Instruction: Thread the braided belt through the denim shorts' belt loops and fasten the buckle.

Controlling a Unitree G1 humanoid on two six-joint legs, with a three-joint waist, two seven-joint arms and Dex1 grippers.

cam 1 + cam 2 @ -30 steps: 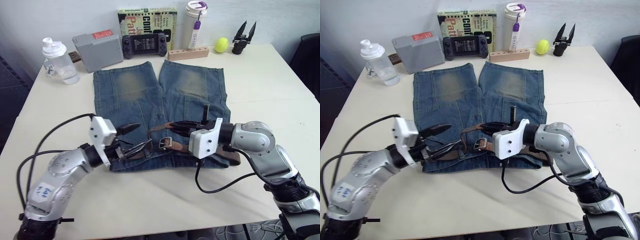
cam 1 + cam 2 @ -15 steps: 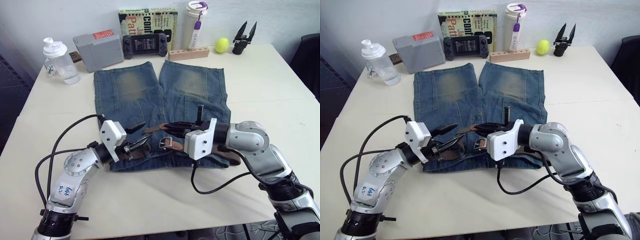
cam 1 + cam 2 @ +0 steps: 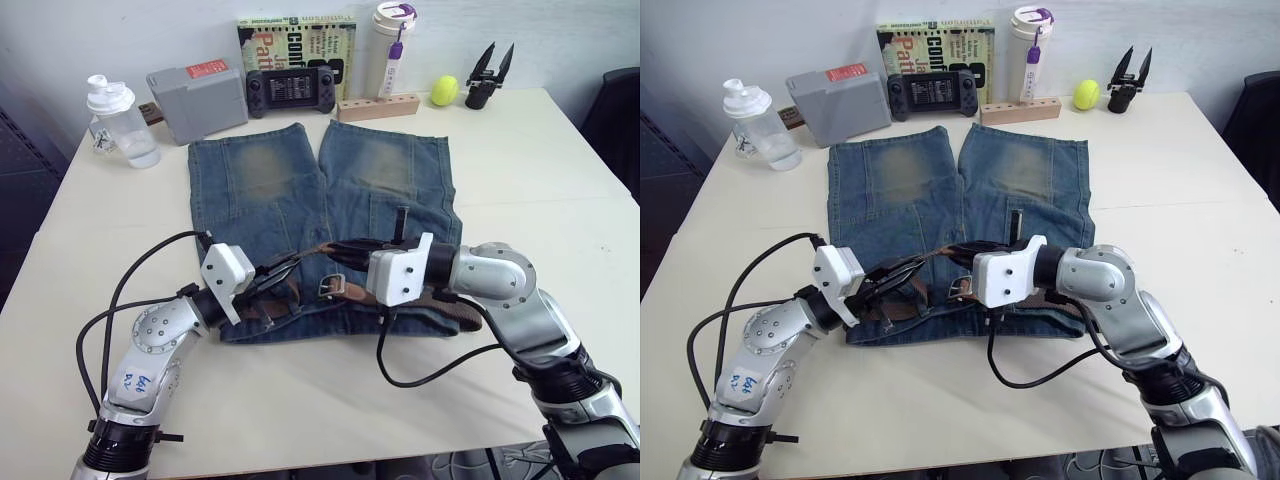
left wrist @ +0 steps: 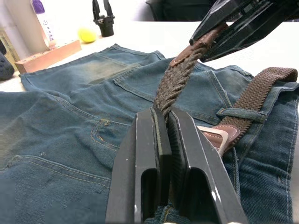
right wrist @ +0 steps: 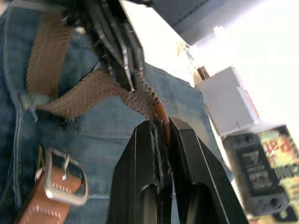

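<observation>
Denim shorts (image 3: 320, 200) are lying flat at the desk's (image 3: 540, 170) middle, waistband toward the near edge, 2 legs pointing to the far edge. Braided belt (image 4: 180, 77) is sitting along the waistband, partly under a belt loop (image 4: 238, 113), a free stretch lifting off the denim. Right gripper (image 3: 965, 250) is pinching the belt's leather tip, fingers closed. Left gripper (image 3: 902, 272) is clamping the woven stretch just beside it. Buckle (image 5: 63, 179) is resting on the waistband.
</observation>
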